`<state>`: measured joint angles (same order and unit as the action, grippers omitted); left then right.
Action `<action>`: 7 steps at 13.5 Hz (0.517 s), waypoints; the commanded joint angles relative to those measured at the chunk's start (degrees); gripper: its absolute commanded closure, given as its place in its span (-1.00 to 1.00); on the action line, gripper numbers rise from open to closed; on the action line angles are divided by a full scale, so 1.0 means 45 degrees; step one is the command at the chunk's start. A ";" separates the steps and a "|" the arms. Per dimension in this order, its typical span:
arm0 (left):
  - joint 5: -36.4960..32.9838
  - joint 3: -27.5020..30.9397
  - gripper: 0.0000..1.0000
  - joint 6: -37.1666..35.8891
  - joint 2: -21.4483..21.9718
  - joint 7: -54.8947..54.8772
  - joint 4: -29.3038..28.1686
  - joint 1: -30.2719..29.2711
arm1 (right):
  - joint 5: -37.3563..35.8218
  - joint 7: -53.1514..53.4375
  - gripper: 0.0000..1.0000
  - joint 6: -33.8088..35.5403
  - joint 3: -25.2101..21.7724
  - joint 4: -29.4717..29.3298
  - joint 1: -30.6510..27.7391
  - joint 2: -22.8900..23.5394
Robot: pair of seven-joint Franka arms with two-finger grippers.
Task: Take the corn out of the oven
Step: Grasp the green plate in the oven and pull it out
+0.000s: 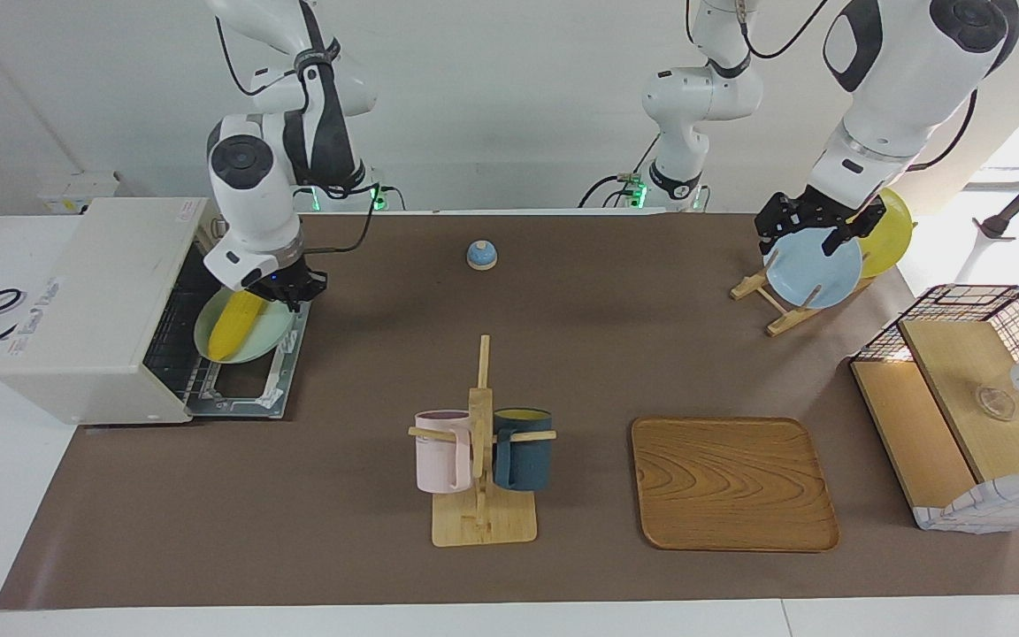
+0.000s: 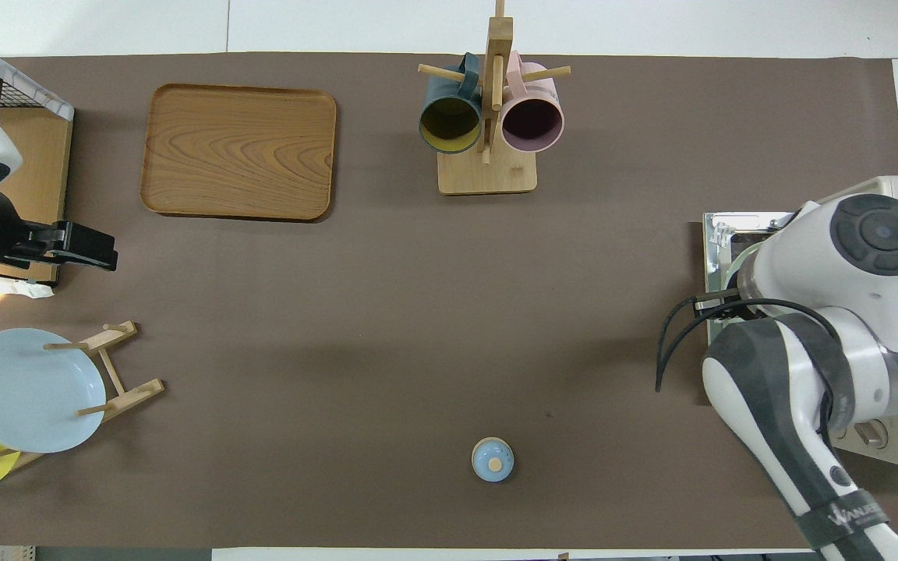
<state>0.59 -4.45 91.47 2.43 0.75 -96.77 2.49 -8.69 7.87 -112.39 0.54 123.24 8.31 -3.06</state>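
Observation:
The yellow corn [image 1: 235, 326] lies on a pale green plate [image 1: 269, 341] at the mouth of the off-white oven [image 1: 94, 310], over its dropped-down door [image 1: 249, 398]. My right gripper [image 1: 284, 290] is down at the end of the corn that is nearer to the robots, touching or almost touching it. In the overhead view the right arm [image 2: 846, 312] hides the corn and the gripper, and only the oven [image 2: 897, 187] and its door [image 2: 718, 234] show. My left gripper [image 1: 806, 237] is open and empty, up between the plate rack and the basket, and waits.
A wooden rack [image 1: 775, 305] holds a blue plate [image 1: 815, 265] and a yellow plate [image 1: 885, 234]. A mug tree [image 1: 483, 442], a wooden tray [image 1: 731, 482], a small blue lid [image 1: 481, 255] and a wire-and-wood basket [image 1: 961, 398] also stand on the mat.

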 commanded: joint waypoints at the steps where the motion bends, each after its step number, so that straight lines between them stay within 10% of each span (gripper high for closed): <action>1: -0.0286 -0.0085 -1.00 -0.0054 0.0045 -0.0089 0.0019 -0.0103 | -0.0355 0.0963 1.00 0.0968 -0.0003 -0.1444 0.0846 0.1164; 7: -0.0286 -0.0085 -1.00 -0.0054 0.0045 -0.0089 0.0039 -0.0103 | -0.0277 0.5214 1.00 0.2685 0.0017 -0.4954 0.4143 0.3797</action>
<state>0.59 -4.45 91.47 2.43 0.75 -96.77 2.49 -8.83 24.27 -105.43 0.67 110.54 22.32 7.27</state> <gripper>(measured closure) 0.000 0.974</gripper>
